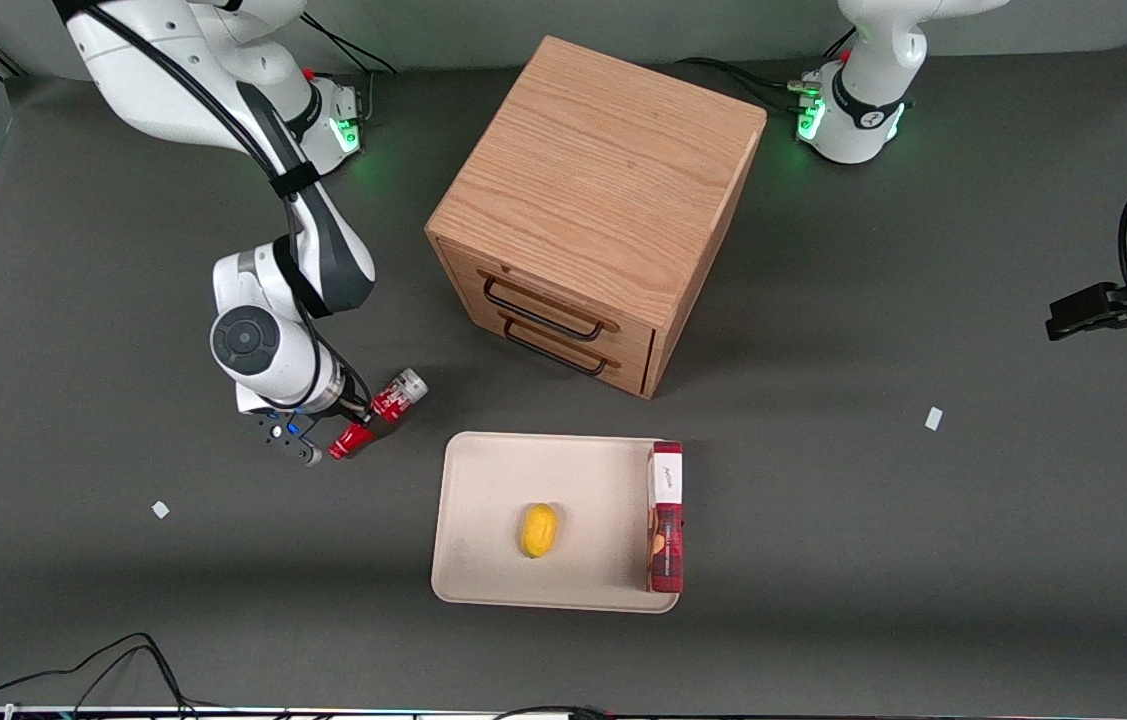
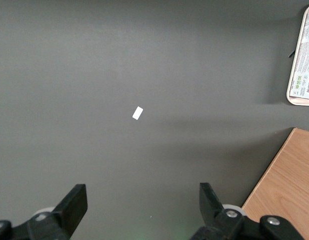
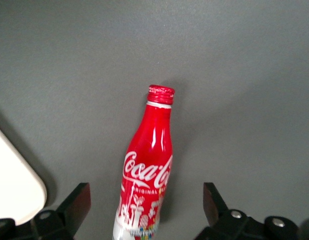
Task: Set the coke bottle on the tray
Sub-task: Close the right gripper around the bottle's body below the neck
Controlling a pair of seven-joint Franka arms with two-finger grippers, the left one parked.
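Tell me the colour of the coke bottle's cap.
Red, like the coke bottle body; clearest in the right wrist view.

One bottle (image 1: 378, 412), one tray (image 1: 483, 500), one lemon (image 1: 539, 530)

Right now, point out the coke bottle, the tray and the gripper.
coke bottle (image 3: 147, 165), right wrist view, red body.
tray (image 1: 483, 500), front view, bare floor.
gripper (image 3: 147, 210), right wrist view, between its open fingers, around the bottle.

I'm looking at a dark grey matte surface (image 1: 923, 560) with a wooden drawer cabinet (image 1: 598, 205) standing on it, its two black-handled drawers facing the front camera at an angle. Two small white scraps lie on the surface, one (image 1: 933, 418) toward the parked arm's end from the cabinet and one (image 1: 160, 509) toward the working arm's end. Black cables (image 1: 73, 670) trail along the surface edge nearest the front camera.
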